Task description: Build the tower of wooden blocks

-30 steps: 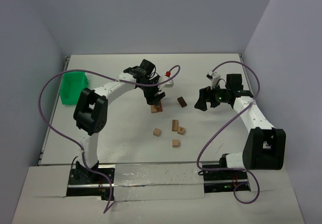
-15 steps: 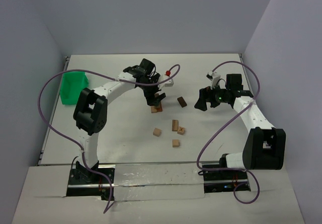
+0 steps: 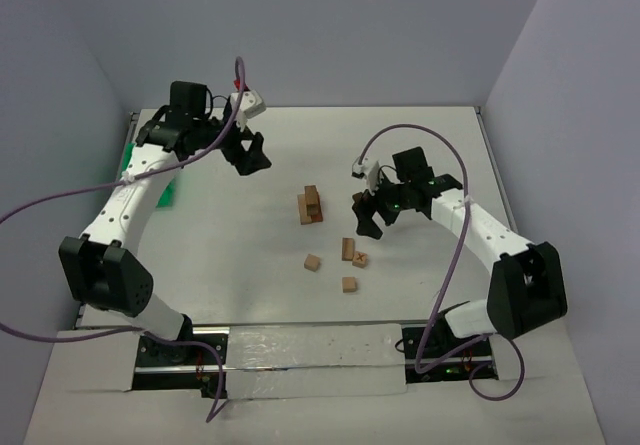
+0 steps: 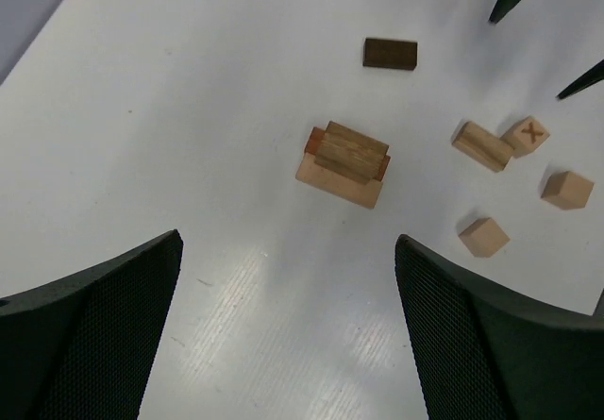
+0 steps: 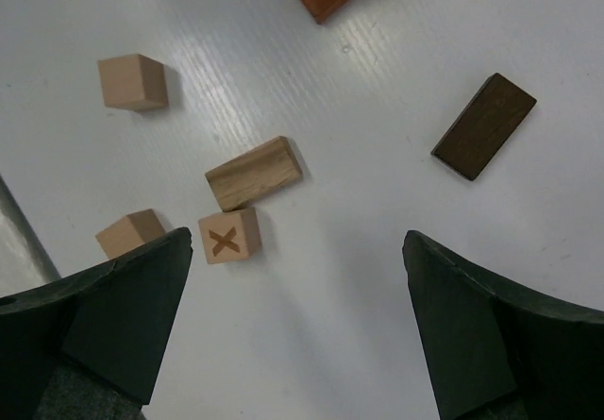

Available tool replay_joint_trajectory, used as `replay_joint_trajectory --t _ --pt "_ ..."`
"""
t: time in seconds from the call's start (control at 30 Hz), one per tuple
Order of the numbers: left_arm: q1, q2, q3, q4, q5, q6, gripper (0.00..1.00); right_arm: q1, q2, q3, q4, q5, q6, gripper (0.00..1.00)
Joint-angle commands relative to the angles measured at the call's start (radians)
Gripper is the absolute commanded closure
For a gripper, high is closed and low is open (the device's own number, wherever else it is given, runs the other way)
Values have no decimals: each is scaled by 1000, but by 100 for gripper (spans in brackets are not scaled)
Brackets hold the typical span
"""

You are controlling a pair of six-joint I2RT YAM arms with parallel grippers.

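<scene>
Nearest us, the loose wood blocks [image 3: 349, 285] lie scattered on the bench [image 3: 230, 255]. The right end effector [image 3: 366, 217] hovers above them, wide open and empty, likely picking one. Farther on, the tower [image 3: 311, 206] stands mid-bench. The left end effector [image 3: 248, 158] hangs clear of it, spread wide and holding nothing. At far left, the green tray [image 3: 167, 191] hides its contents.

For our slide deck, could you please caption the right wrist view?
Open right gripper above a dark brown wooden bar, a tan wooden bar and an X-marked tan wooden cube.
</scene>
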Motion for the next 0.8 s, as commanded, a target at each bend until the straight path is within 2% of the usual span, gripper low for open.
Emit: replay_joint_trajectory --t 0.0,0.2,0.4,0.77 --pt "56 -66 -116 24 150 -102 1 96 76 26 -14 132 -81 0" --pt "80 -145 -234 108 144 -140 1 199 114 -19 37 215 -108 0" --pt "80 -102 -197 55 172 -116 1 261 160 -26 58 244 -161 0" --pt "80 -90 -202 72 164 -127 1 306 220 -35 65 264 -289 1"
